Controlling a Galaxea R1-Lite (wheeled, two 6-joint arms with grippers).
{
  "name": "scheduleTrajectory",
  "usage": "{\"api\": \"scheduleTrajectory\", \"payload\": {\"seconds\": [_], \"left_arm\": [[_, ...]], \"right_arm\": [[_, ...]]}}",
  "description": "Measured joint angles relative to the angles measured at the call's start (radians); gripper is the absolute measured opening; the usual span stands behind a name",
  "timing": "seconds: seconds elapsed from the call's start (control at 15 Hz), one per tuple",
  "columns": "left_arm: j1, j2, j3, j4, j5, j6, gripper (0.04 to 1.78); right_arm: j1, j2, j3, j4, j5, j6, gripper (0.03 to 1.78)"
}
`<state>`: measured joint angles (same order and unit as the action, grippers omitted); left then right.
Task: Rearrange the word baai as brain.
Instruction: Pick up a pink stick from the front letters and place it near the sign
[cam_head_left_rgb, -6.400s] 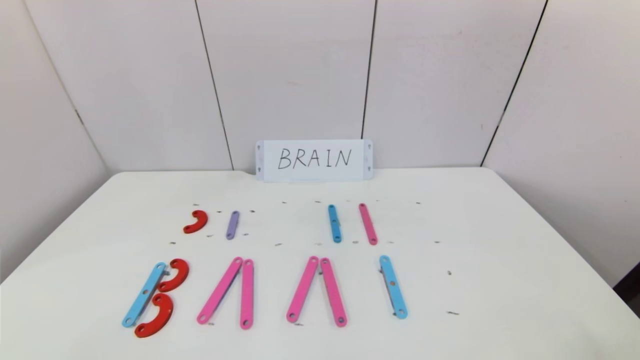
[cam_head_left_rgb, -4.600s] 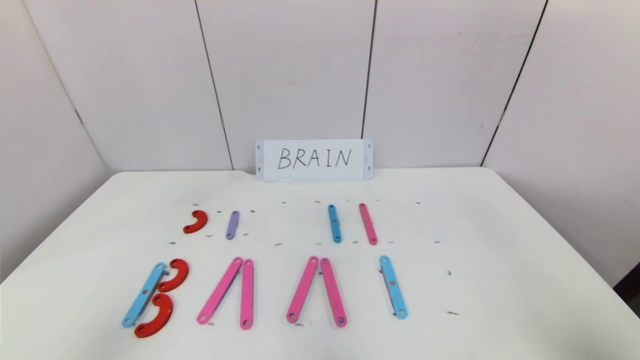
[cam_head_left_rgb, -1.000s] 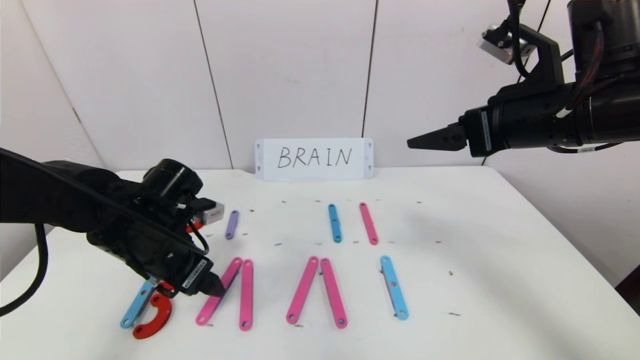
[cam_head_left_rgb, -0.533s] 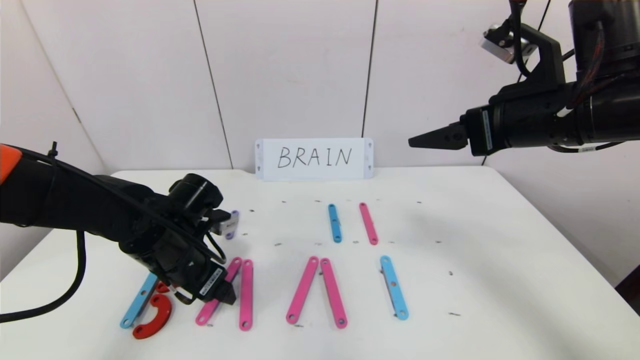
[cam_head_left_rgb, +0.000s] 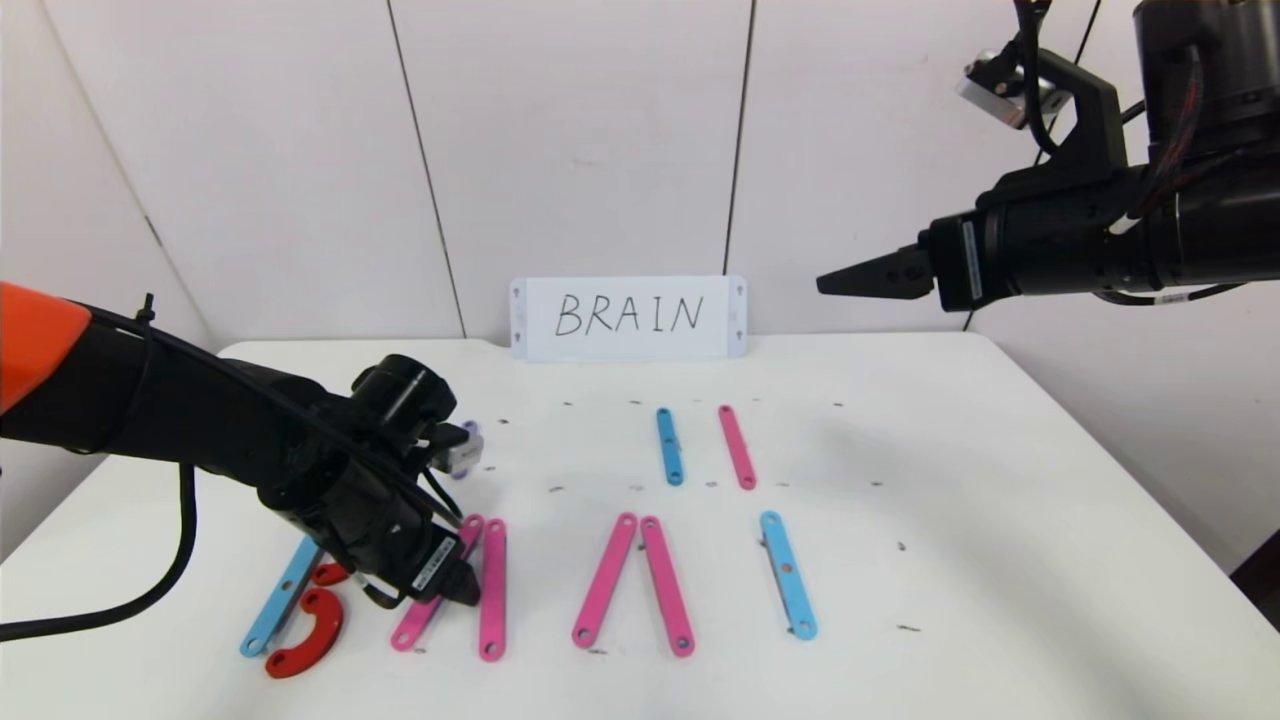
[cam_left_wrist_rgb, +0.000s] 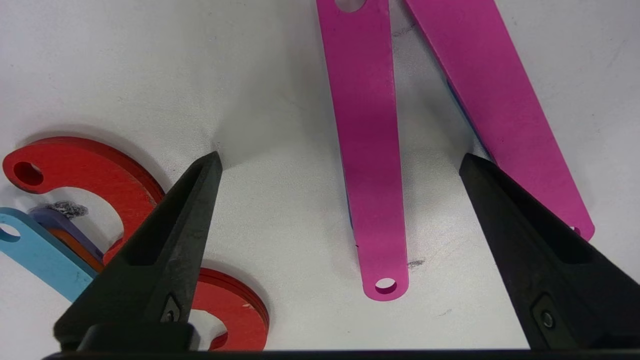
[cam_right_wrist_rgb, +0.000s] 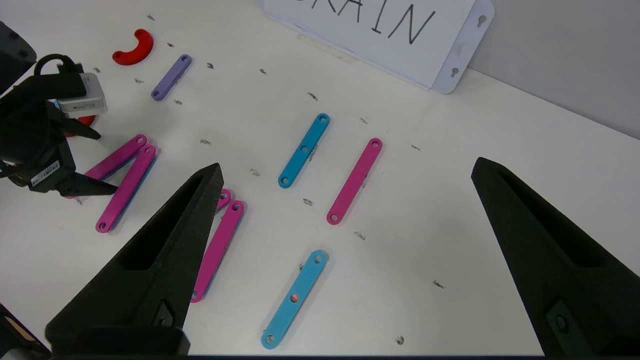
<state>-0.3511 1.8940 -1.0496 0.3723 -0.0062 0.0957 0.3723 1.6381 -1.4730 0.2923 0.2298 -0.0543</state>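
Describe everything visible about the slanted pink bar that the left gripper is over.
The slanted pink bar is a flat, smooth strip that looks like plastic, with rounded ends and a small hole at each end. It lies flat on the white table, leaning toward a second pink bar so that the two nearly meet at their far ends. The left gripper is open and straddles it, its fingers not touching it.

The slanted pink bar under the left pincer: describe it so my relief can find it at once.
Start at the white BRAIN card against the back wall and come to the near row of letters on the table. Second letter from the robot's left is two pink bars meeting at the far end; the slanted pink bar is its left leg. Unlike its straight partner, it lies between the open left pincer fingertips.
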Motion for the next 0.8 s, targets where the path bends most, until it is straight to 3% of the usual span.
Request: {"api": "scheduleTrajectory", "payload": {"seconds": [0.2,0.53,0.6,0.8], "left_arm": [[0.000,0.001,0.000,0.000,0.000,0.000,1.24],[0.000,0.001,0.000,0.001,0.000,-0.006,0.40],[0.000,0.001,-0.001,0.001,-0.001,-0.006,0.32],[0.000,0.000,-0.001,0.002,-0.002,-0.007,0.29]], "right_arm": [[0.000,0.001,0.000,0.000,0.000,0.000,1.74],[0.000,0.002,0.000,0.000,0.000,0.000,1.74],[0.000,0.002,0.000,0.000,0.000,0.000,1.74],[0.000,0.002,0.000,0.001,0.000,-0.001,1.74]]}}
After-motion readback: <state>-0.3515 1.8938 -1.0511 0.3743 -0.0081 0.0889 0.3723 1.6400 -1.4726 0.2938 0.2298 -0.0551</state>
